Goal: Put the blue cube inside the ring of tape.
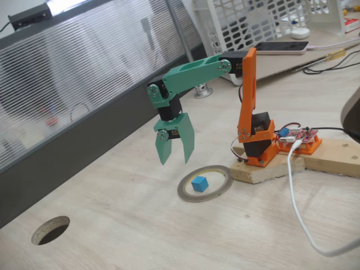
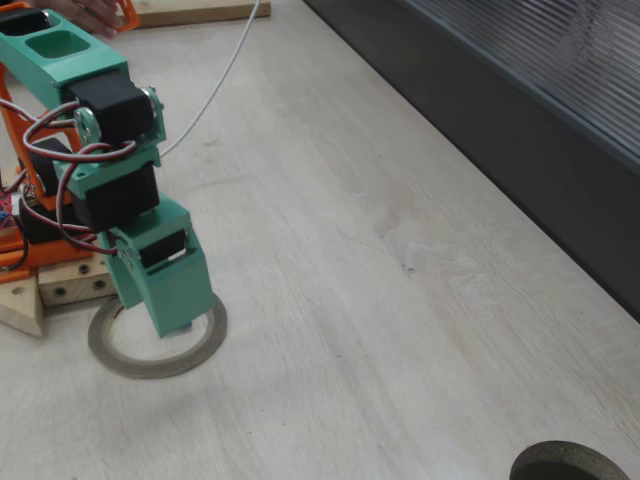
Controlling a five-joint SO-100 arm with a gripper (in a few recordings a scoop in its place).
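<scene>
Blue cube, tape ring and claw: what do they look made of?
The blue cube looks like matte solid plastic or foam; plain, evenly coloured faces leave it open. The tape ring looks like a grey-silver roll with a yellowish inner edge, probably a card core. The claw looks like matte green printed plastic, flat and angular.

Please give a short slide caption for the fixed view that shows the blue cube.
Blue cube lies inside the ring of tape; the open green gripper hangs above.

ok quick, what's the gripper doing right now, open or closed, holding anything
Gripper: open and empty, hanging above the table beside the ring of tape; the blue cube lies inside the ring.
</scene>
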